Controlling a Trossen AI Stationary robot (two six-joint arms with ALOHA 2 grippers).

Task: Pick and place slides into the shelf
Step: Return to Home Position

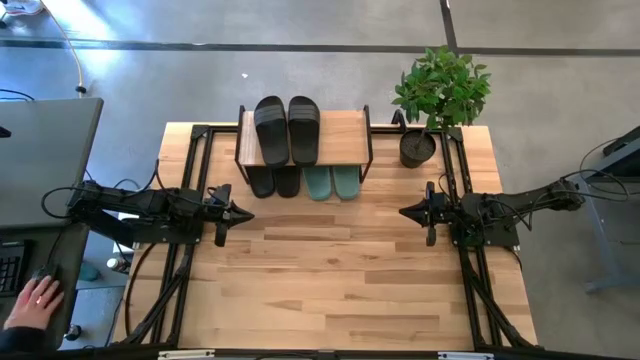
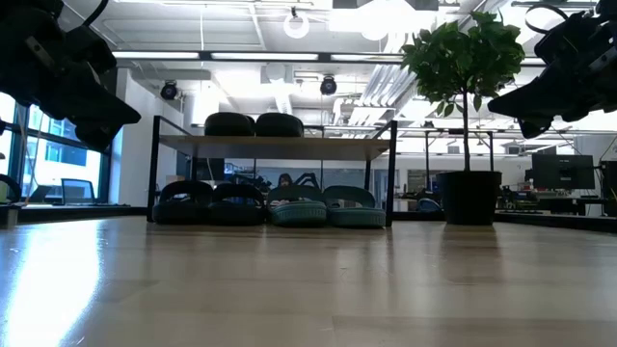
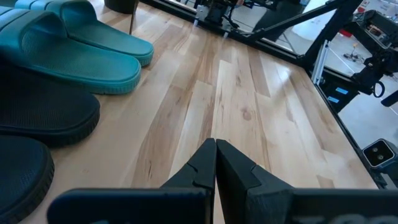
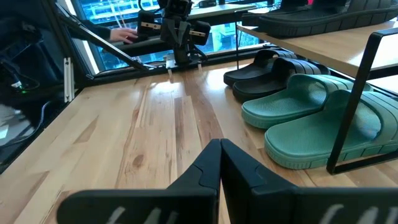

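Slides (image 1: pixel 288 128) all on or under the shelf (image 1: pixel 345 135), placing looks done; left gripper (image 1: pixel 243 213) and right gripper (image 1: pixel 406 212), jaws pinched together and empty, hang in front of the shelf, so next is likely just parking home.

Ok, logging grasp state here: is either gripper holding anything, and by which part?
Nothing: the left gripper and the right gripper are both shut and empty.

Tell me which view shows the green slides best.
Right wrist view: the green slides lie close, nearly whole. High view shows only ends beyond the shelf; low view, end-on; left wrist crops them.
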